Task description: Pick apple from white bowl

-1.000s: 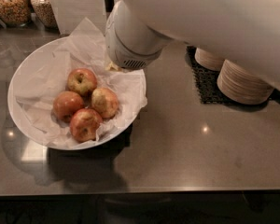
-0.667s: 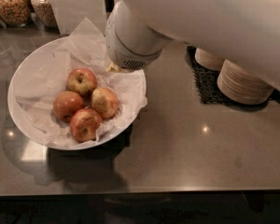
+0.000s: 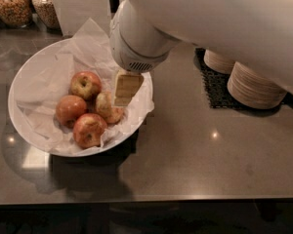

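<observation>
1. Grey glossy tabletop (image 3: 195,150), dark front edge along the bottom of the view; broad bare stretch at centre and lower right.
2. Change from a second ago: the pincer (image 3: 124,94) still hovers above the white bowl (image 3: 24,69), right at the upper right of the apple (image 3: 107,110). Whether it is released or clenched: cannot tell.
3. Apple: palest of four, at the right of the cluster, resting on crumpled paper (image 3: 49,77), partly hidden by the pincer.
4. Three redder apples (image 3: 71,110) crowd it on the left, touching or nearly so.
5. Right side: stacked beige paper bowls (image 3: 254,84) on a black mat (image 3: 215,89), well apart from the white bowl.
6. Rear left: two glass jars (image 3: 10,4) behind the bowl.
</observation>
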